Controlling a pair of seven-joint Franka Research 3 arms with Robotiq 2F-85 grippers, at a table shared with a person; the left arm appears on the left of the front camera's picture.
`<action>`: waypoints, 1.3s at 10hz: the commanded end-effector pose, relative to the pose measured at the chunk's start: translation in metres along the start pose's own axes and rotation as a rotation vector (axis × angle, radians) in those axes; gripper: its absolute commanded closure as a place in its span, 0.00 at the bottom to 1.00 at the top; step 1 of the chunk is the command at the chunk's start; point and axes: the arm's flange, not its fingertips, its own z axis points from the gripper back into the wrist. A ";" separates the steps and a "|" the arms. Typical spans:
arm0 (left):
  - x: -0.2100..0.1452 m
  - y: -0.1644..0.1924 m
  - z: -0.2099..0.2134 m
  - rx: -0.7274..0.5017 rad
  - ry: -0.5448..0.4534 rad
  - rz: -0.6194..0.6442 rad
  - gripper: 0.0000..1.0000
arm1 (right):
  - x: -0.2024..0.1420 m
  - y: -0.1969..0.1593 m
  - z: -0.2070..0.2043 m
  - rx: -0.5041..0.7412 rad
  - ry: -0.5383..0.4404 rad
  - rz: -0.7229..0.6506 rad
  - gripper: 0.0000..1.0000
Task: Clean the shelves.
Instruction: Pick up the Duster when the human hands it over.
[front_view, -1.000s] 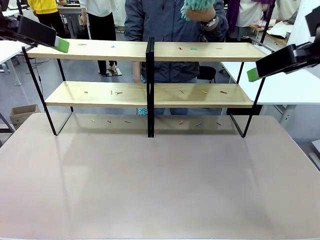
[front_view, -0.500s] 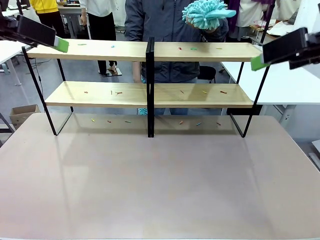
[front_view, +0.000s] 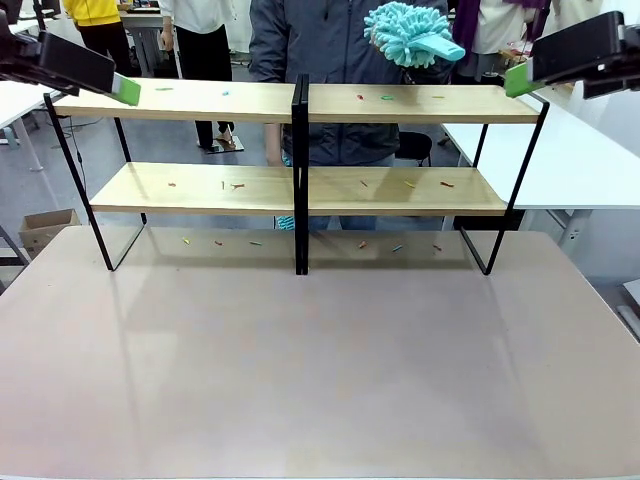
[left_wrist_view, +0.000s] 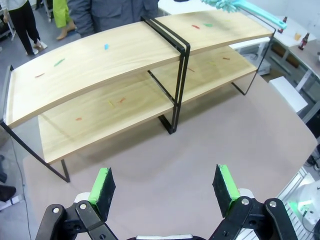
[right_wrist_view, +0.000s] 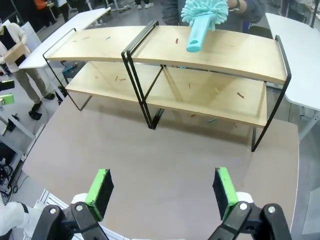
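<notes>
Over pale table (front_view: 320, 380), held left gripper (left_wrist_view: 162, 177) and right gripper (right_wrist_view: 160, 177) high, jaws spread wide, gripping nothing. Found shelves (front_view: 200, 100) ahead of and below both, well apart from the fingers, standing along the table's far edge. Noted small coloured scraps (front_view: 387, 98) on both levels and beneath. Saw person (front_view: 330, 40) behind, holding teal duster (front_view: 405, 32) above the right-hand top board, handle toward right gripper.

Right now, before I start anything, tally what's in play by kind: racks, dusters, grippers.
shelves: 2
teal duster: 1
grippers: 2, the left gripper and the right gripper, both open
Total: 5
</notes>
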 end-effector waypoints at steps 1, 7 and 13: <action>0.001 -0.002 0.002 -0.005 -0.006 -0.004 0.00 | -0.008 0.001 -0.009 0.017 -0.017 -0.003 0.00; 0.001 -0.002 0.002 -0.005 -0.006 -0.004 0.00 | 0.012 0.002 -0.042 -0.018 0.013 0.051 0.00; 0.001 -0.002 0.002 -0.005 -0.006 -0.004 0.00 | 0.005 0.000 -0.046 -0.006 0.036 0.032 0.00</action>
